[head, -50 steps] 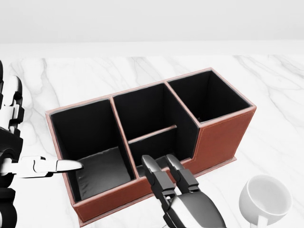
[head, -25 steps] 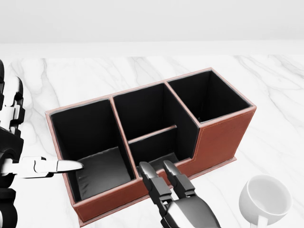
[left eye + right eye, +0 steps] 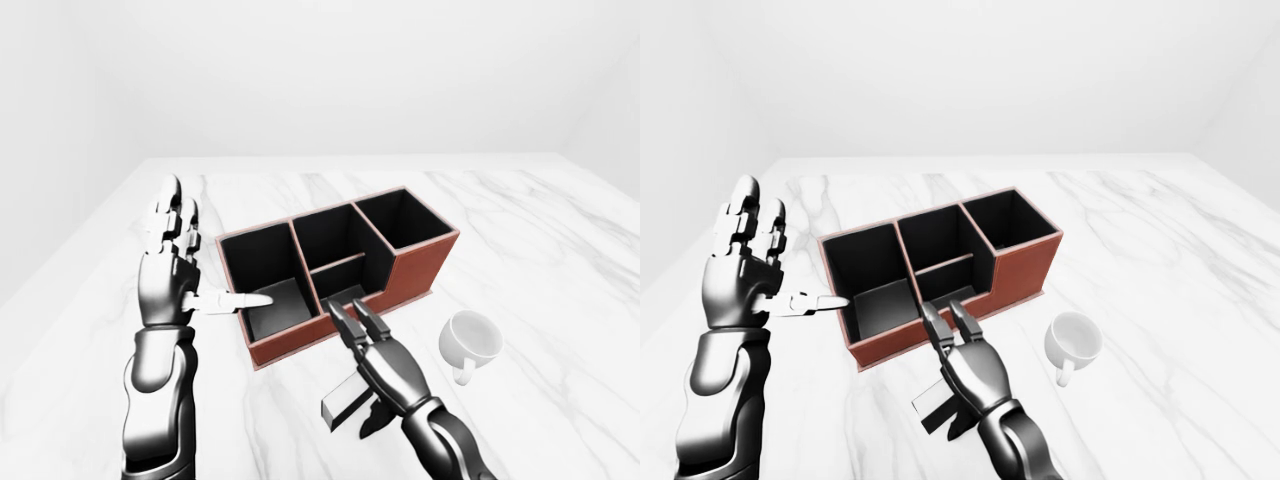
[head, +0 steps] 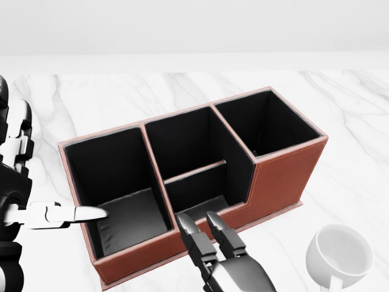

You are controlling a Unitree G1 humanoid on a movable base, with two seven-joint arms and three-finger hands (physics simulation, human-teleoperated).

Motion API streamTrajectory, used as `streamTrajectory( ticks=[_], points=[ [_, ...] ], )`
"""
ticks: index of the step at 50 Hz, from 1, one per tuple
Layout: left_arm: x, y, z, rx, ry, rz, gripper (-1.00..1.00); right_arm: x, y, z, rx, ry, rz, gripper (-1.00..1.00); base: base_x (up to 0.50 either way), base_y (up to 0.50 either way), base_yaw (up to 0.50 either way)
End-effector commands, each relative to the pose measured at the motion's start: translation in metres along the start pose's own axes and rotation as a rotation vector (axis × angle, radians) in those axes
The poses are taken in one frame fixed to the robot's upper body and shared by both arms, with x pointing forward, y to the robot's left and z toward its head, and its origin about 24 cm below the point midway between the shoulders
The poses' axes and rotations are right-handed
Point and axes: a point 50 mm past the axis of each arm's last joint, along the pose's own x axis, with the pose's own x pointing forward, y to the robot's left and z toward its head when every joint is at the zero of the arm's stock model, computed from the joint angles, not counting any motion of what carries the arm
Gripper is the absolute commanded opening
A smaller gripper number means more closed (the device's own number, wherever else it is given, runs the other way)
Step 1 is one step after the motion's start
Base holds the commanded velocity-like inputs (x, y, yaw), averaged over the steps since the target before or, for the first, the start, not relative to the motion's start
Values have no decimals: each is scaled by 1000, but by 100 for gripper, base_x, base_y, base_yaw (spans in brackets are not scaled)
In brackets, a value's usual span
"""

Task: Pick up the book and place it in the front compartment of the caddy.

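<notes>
Nearest the camera, the right hand (image 3: 385,362) is seen at the bottom of the left-eye view, palm down, with a dark flat book (image 3: 345,399) gripped beneath it. Two fingers (image 4: 197,238) are extended straight toward the caddy's near wall and lie side by side; the thumb is hidden under the palm. The hand is judged to be clamped on the book, though the contact itself is covered by the palm. The book's pale page edge projects to the lower left of the hand, and the book is held tilted, apart from the marble table (image 3: 560,300) and outside the caddy.

To the right of that hand, a white mug (image 3: 470,342) is seen standing upright on the table, its opening turned up, well clear of the fingers.

Just beyond the fingertips, the brown caddy (image 4: 285,176) stands upright on the table, black-lined. The low, shallow compartment at its near side is seen directly beyond the fingertips.

At the left, the left hand (image 3: 745,262) is held upright with its fingers close together and pointing up; nothing is held in it. Its thumb (image 4: 85,213) is stretched sideways, with the tip at the rim of the caddy's left compartment; whether it touches cannot be told.
</notes>
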Motion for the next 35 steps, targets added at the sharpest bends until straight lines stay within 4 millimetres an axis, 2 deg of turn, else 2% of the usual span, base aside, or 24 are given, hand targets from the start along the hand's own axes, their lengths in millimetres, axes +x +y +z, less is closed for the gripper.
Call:
streamTrajectory(
  ticks=[1, 35],
  points=[
    [0, -1, -1, 0, 6, -2, 99, 2, 5, -2, 2, 0, 9, 100, 0, 0, 0],
    [0, -2, -2, 1, 9, -5, 100, 7, 12, -12, 7, 35, 23, 100, 0, 0, 0]
  ],
)
